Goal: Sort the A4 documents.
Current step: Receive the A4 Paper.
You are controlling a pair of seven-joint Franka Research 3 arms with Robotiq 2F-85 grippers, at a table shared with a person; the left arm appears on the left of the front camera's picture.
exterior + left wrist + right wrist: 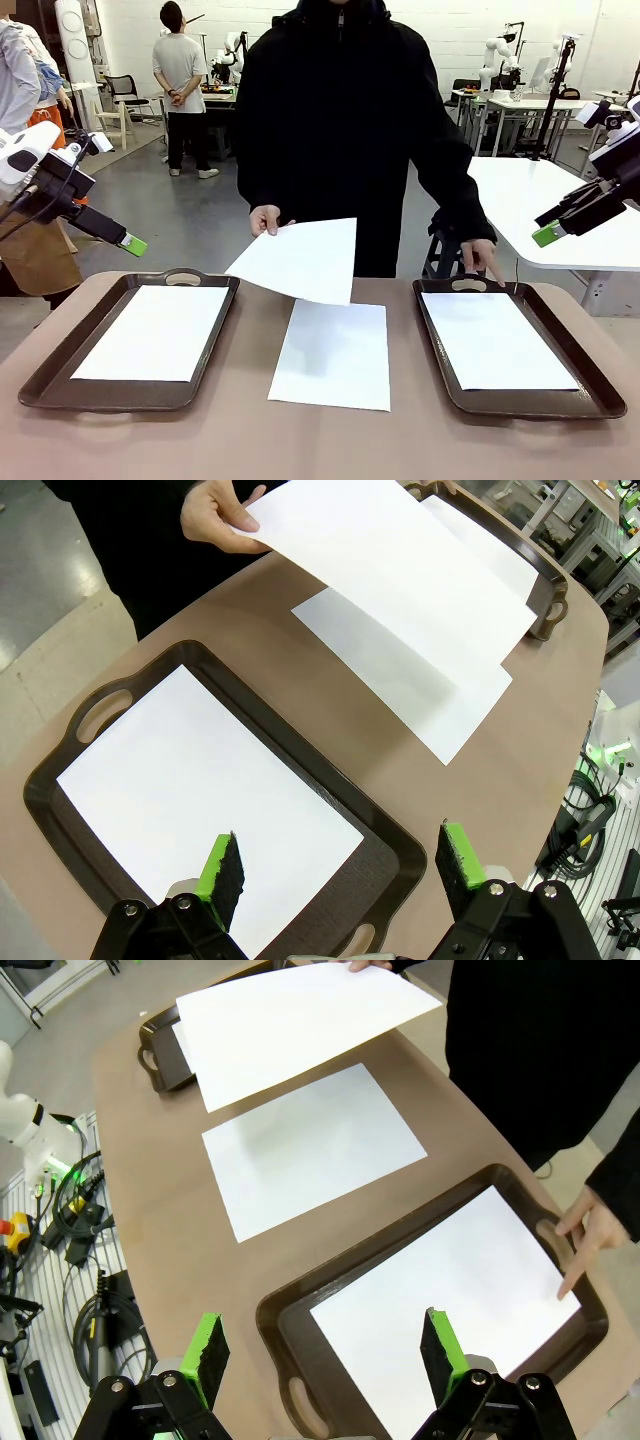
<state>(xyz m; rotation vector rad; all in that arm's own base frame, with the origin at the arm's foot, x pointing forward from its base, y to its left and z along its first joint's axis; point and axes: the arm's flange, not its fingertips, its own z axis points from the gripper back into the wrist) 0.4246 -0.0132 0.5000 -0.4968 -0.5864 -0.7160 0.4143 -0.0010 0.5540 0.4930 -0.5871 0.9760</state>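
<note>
My left gripper [340, 865] stands wide and empty, and so does my right gripper [325, 1345]. The A4 documents [333, 352] are blank white. One lies in each tray [225, 330] under my fingers, one lies on the table [250, 430] between, and one is lifted in the person's hand [265, 219].

4 white A4 documents [330, 355]: 1 per tray [110, 395], 1 between, 1 held aloft.

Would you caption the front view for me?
A person's hand holds one A4 sheet over a second sheet between the left tray and right tray.
</note>
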